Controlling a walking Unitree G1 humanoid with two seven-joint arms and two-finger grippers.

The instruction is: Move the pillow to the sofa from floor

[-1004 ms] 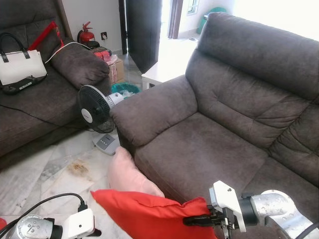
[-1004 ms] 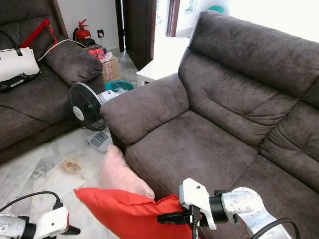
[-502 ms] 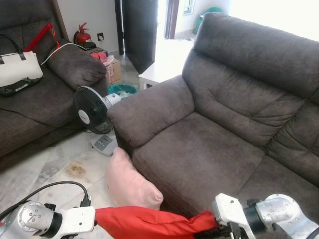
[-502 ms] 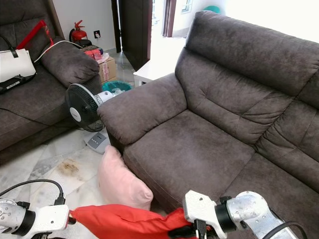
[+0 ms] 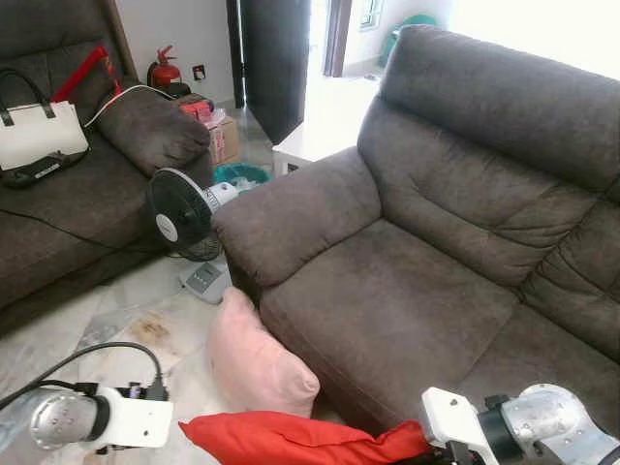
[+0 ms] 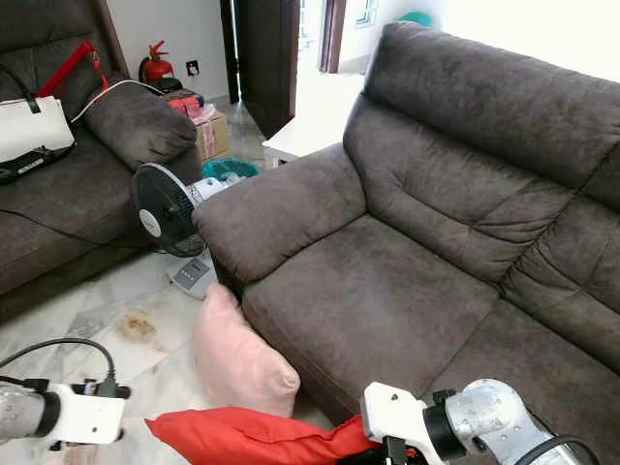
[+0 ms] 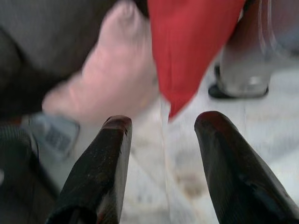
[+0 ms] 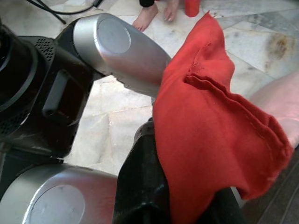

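In the head views, a red pillow (image 5: 291,438) hangs low at the bottom edge of the picture, over the marble floor (image 5: 126,320) just in front of the grey sofa (image 5: 407,281). Its right end is bunched against the right arm's white wrist housing, its left corner is free and points toward the left arm. A pink pillow (image 5: 254,360) leans on the floor against the sofa's front edge, below the sofa's armrest (image 5: 291,218) and just behind the red one. A small floor fan (image 5: 182,215) stands beside that armrest. Farther left a second dark sofa (image 5: 68,203) carries a white handbag (image 5: 39,136). A red fire extinguisher (image 5: 165,70) stands by the far wall.

In the left wrist view, the left gripper (image 7: 161,140) has its two black fingers spread apart with nothing between them. The red pillow's pointed corner hangs just beyond the gap, and the blurred pink pillow lies beside it.

In the right wrist view, the right gripper (image 8: 161,186) is clamped on a fold of the red pillow; the cloth drapes over one black finger (image 8: 140,186) and covers the other. Behind it are the left arm's silver forearm (image 8: 121,51), the pale floor and a person's bare feet (image 8: 156,11) at the far edge.
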